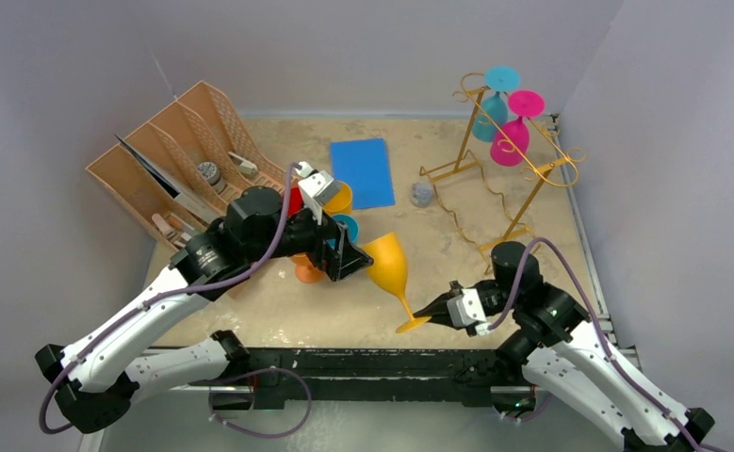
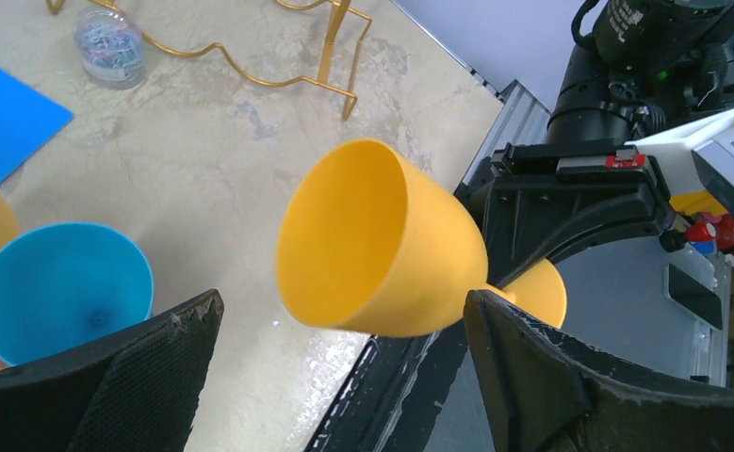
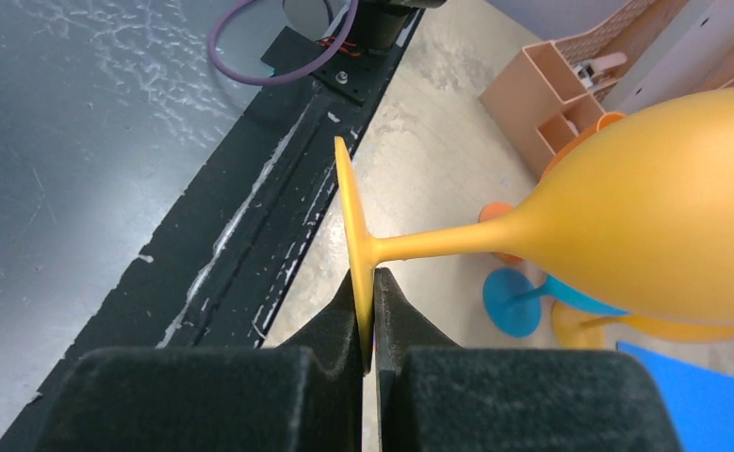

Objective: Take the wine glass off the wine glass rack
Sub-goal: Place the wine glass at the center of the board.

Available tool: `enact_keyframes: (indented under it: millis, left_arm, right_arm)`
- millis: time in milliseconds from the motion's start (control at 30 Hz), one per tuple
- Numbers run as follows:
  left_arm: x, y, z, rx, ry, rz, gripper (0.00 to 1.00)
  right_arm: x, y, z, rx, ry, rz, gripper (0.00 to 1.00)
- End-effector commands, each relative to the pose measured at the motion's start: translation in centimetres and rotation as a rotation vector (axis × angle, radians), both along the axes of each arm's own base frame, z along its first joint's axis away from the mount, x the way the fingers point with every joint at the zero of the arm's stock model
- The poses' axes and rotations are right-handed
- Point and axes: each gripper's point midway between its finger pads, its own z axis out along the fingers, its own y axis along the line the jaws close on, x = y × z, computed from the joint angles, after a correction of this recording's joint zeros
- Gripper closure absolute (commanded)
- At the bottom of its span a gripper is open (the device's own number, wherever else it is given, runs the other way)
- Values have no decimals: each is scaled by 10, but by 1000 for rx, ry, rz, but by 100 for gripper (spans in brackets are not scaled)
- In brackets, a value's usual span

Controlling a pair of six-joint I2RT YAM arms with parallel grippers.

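From above, the desk (image 1: 344, 311) fills the middle. The brown organizer tray (image 1: 170, 155) sits at 10 o'clock and the gold wine glass rack (image 1: 530, 202) at 2 o'clock. A cyan glass (image 1: 492, 108) and a magenta glass (image 1: 513, 137) hang bowl-down from the rack's rails. Only this view shows those two; the flat blue sheet (image 1: 363, 172) is at 12 o'clock.

The yellow wine glass (image 1: 388, 266) is off the rack, well apart from it. It lies tilted near the desk's centre toward 6 o'clock, with its bowl pointing to 11 and its foot to 5. My right pincer (image 1: 429, 309) is clenched on it. The right wrist view alone shows how: the two fingers pinch the thin rim of the foot edge-on (image 3: 367, 282), and the stem and bowl (image 3: 664, 235) run off toward 3 o'clock. I cannot tell whether the bowl touches the desk.

My left pincer (image 1: 351, 252) is released. In its own view the fingers stand wide on either side of the bowl (image 2: 382, 245), with a gap at the left side only and the open mouth facing the camera. That view also shows a blue glass (image 2: 61, 292) just beside the left finger at 8 o'clock.

Bare desk lies between the yellow glass and the rack's wavy base. The near edge runs just under the foot, and a small jar (image 1: 422, 194) stands beside the sheet.
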Motion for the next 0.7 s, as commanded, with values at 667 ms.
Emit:
enact_keyframes:
  millis: [667]
  left_arm:
    - [-32, -22, 38, -217, 175, -537, 40]
  right_arm:
    - [-21, 0, 7, 75, -34, 141, 100]
